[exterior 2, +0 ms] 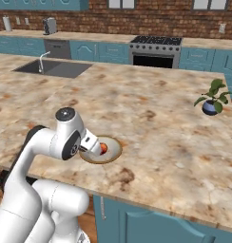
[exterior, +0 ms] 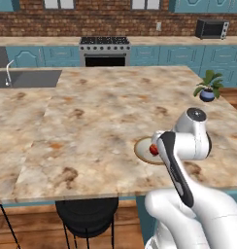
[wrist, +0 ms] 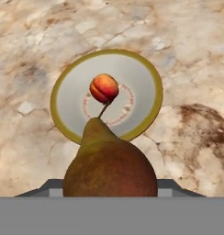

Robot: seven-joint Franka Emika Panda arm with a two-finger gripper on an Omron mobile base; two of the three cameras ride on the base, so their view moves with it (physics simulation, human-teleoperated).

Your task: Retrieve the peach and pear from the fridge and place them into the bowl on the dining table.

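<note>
Fingers of my gripper (wrist: 110, 195) are closed around the pear (wrist: 109, 167), which I see large at the bottom of the hand view, with its stem pointing toward the bowl (wrist: 146, 82). I see the pear held above the near rim of the bowl. Inside the bowl the peach (wrist: 103, 88) lies near the centre, on the pale inside. The bowl itself stands on the dining table (exterior: 91, 121), near the edge closest to my base. Farther on the table, at its far right corner, stands a small potted plant (exterior 2: 212, 99), and a sink (exterior 2: 53, 68) is set in the left side.
</note>
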